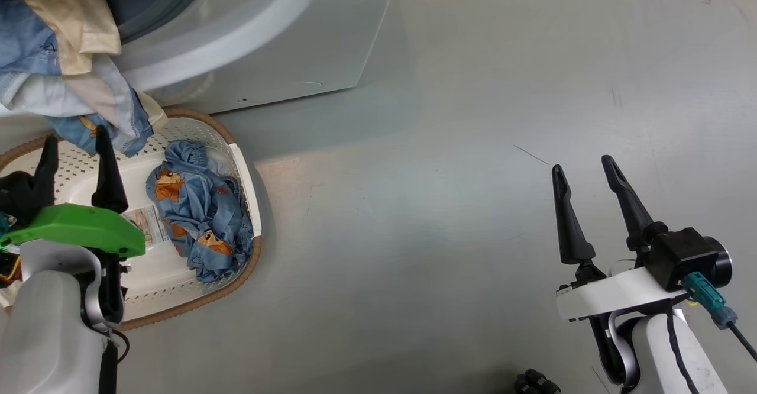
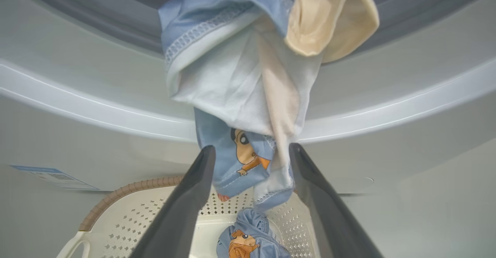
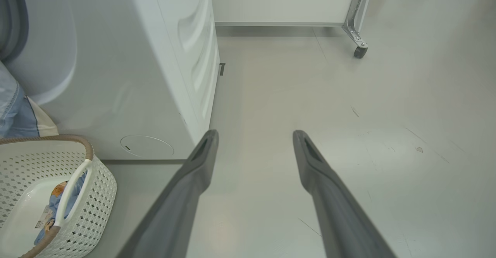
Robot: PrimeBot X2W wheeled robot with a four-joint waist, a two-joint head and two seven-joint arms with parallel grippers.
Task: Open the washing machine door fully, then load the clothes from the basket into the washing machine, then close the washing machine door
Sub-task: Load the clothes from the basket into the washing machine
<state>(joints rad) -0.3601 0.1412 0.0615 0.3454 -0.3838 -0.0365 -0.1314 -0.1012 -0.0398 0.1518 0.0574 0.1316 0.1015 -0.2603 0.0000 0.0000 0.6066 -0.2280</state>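
Grey, glossy floor (image 1: 449,204) runs across the room, scuffed with a few thin dark marks and lit by a pale sheen near its middle. In the head view, at 10 o'clock, the clothes (image 1: 65,86) spill from the mouth of the washing machine (image 1: 284,45) and hang over its white rim, light blue with cream lining showing. Their lowest fold dangles above the basket (image 1: 245,181), which stands on the floor at 8 o'clock, against the machine's front.

The left end effector (image 1: 75,135) hovers over the basket, released, fingers spread wide and pointing at that hanging fold (whether a fingertip grazes the cloth cannot be told). A second garment (image 1: 198,216) lies bunched in the basket's right half, beside a barcode label (image 1: 145,222).

At 4 o'clock the right end effector (image 1: 583,165) is released too, empty, above bare floor and well apart from the machine. In its wrist view, a caster (image 3: 360,50) on a metal bracket stands at 1 o'clock.
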